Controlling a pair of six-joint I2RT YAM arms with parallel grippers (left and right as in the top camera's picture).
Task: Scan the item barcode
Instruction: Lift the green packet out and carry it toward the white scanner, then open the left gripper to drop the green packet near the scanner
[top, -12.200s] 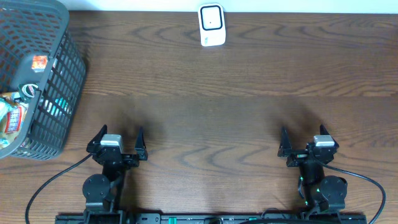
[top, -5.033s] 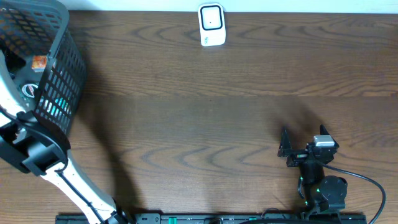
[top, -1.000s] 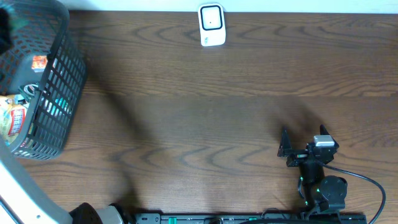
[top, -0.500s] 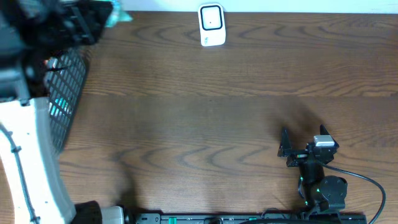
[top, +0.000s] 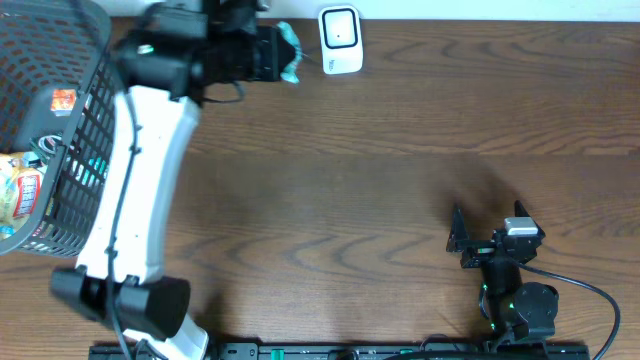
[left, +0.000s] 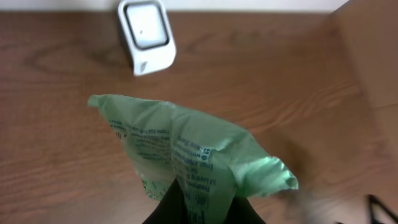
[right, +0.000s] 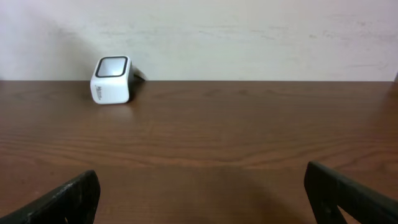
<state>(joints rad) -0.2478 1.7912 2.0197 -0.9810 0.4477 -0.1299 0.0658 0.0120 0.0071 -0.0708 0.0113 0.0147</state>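
Left claw (left: 202, 208): pinched shut on the lower edge of the green packet (left: 186, 146), which it holds up in the air near the far side of the table (top: 400, 180).
Green packet: crumpled, print facing my wrist camera; I cannot pick out a barcode.
Scanner (top: 340, 40): white, just beside the packet, with its window tilted up.
Step in hand: I judge I should bring the packet over that window slowly, roll the wrist until the printed panel faces it, and keep the film flat.
Right claw (top: 488, 216): wide open, empty, well apart.
Basket (top: 95, 120): far left, with other goods inside.
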